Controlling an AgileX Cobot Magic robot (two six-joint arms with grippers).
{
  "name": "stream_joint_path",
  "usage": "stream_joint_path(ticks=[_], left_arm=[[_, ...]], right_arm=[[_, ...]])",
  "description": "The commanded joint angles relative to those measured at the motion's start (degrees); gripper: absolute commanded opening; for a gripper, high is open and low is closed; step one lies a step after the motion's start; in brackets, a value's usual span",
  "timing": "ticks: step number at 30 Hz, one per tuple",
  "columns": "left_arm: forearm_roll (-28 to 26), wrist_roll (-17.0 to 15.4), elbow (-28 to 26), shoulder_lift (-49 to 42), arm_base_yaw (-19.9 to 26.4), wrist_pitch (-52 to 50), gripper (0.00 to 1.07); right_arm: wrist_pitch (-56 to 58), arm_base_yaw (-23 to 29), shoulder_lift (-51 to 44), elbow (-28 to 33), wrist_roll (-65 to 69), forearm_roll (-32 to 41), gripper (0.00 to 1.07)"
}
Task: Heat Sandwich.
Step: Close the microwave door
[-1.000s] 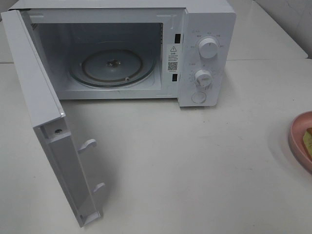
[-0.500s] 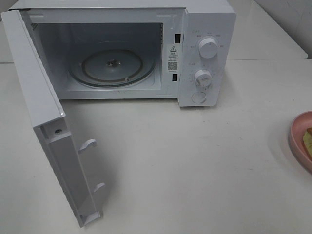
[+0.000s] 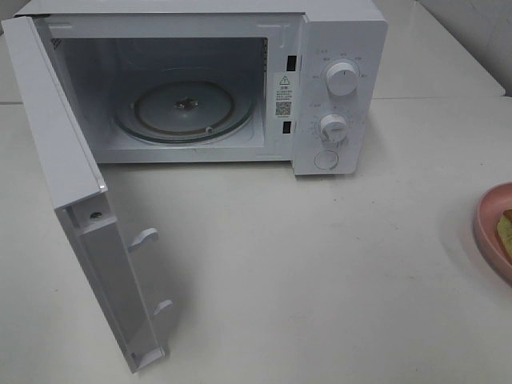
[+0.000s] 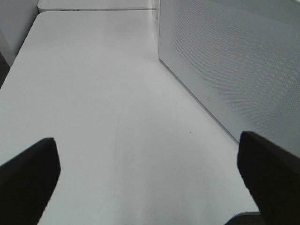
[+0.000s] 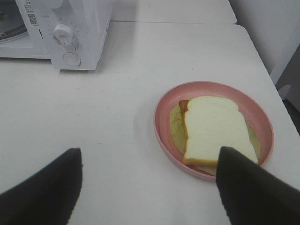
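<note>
The sandwich (image 5: 213, 129), white bread with tan crust and yellowish-green filling, lies on a round pink plate (image 5: 265, 122); only a sliver of the sandwich (image 3: 506, 228) and plate (image 3: 488, 228) shows at the right edge of the exterior view. The white microwave (image 3: 336, 32) stands at the back with its door (image 3: 76, 200) swung wide open and its glass turntable (image 3: 186, 108) bare. My right gripper (image 5: 147, 187) is open, hovering near the plate with one finger over the sandwich's edge. My left gripper (image 4: 147, 176) is open above the table beside the microwave door's outer face (image 4: 234, 61).
The microwave's two knobs (image 3: 342, 80) and round button (image 3: 326, 160) face forward; they also show in the right wrist view (image 5: 63, 33). The white table (image 3: 320, 280) stretches in front of the microwave. Its right edge (image 5: 267, 70) lies just past the plate.
</note>
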Motion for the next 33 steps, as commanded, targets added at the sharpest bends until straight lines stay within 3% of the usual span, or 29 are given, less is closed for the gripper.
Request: stream_joint_path(ticks=[1,20,28,33], left_arm=[[-0.2,-0.1,0.0,-0.5,0.2,-0.6,0.98],[-0.7,-0.1,-0.1,-0.2,0.2,-0.8,0.98],[-0.6,-0.1,-3.1,6.4,0.2,-4.1,0.97],[-0.8,-0.1,-3.1,13.3,0.2,-8.7,0.83]], right_arm=[[-0.2,-0.5,-1.5,0.1,0.0,0.0,0.76],[-0.2,-0.5,-1.5,0.1,0.0,0.0,0.76],[-0.2,-0.5,-1.5,0.1,0.0,0.0,0.76],[-0.2,-0.5,-1.5,0.1,0.0,0.0,0.76]])
